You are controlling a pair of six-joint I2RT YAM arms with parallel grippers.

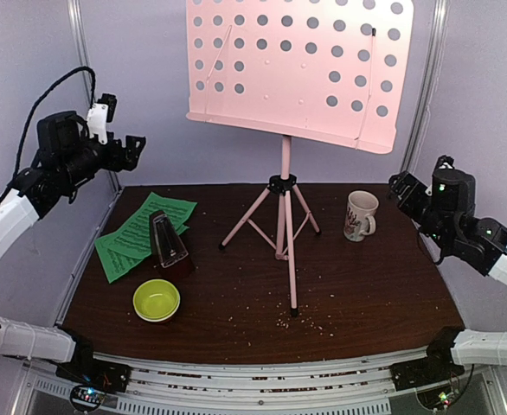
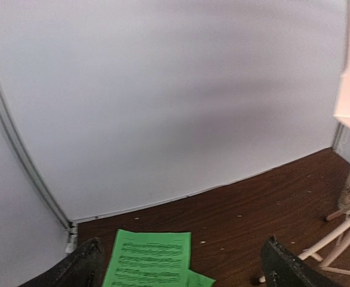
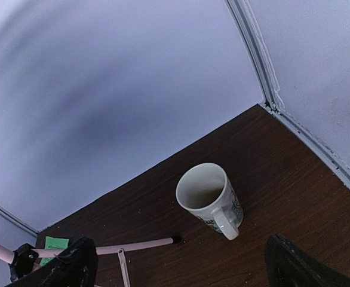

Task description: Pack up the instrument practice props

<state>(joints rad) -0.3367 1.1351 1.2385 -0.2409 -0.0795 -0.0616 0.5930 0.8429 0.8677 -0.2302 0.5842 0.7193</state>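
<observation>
While the left claw (image 1: 134,150) hangs wide and empty left of the pink music stand (image 1: 285,207), green sheet-music pages (image 1: 137,232) and the metronome (image 1: 167,246) sit unpacked beneath. Right of the stand, the right claw (image 1: 405,192) gapes too. Next, probably: close the left claw in mid-air.

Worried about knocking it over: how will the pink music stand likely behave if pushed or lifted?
The music stand is probably top-heavy: its wide perforated desk sits high on one thin pole over narrowly spread legs, so a high push would likely tip it. The thin tubing looks light, so it may slide on the table.
</observation>
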